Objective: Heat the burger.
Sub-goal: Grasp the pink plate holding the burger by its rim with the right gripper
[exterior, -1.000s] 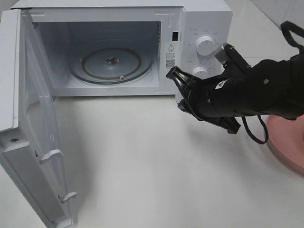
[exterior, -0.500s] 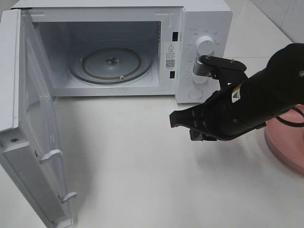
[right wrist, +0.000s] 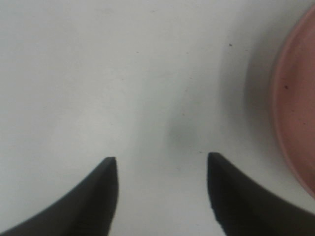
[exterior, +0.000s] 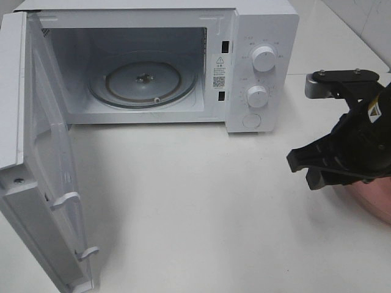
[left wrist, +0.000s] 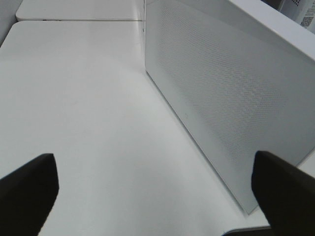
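No burger shows in any view. The white microwave [exterior: 256, 36] stands at the back with its door [exterior: 43, 165] swung wide open to the left and the glass turntable [exterior: 143, 79] bare inside. My right gripper [exterior: 303, 167] hovers low over the table at the right, just left of the round pink plate [exterior: 374, 201]. Its fingers [right wrist: 103, 196] stand apart with nothing between them, the right gripper [right wrist: 162, 164] being open beside the plate [right wrist: 295, 108]. My left gripper [left wrist: 155, 169] is wide open and empty, next to the microwave's open door.
The white table [exterior: 183, 201] stretches in front of the microwave. The open door juts toward the front left corner. Two knobs [exterior: 264, 59] and a button sit on the microwave's right panel. The left arm does not show in the high view.
My right arm has swung away from the microwave's front to the right, down beside the pink plate, and its jaws have opened. The left gripper has not moved.
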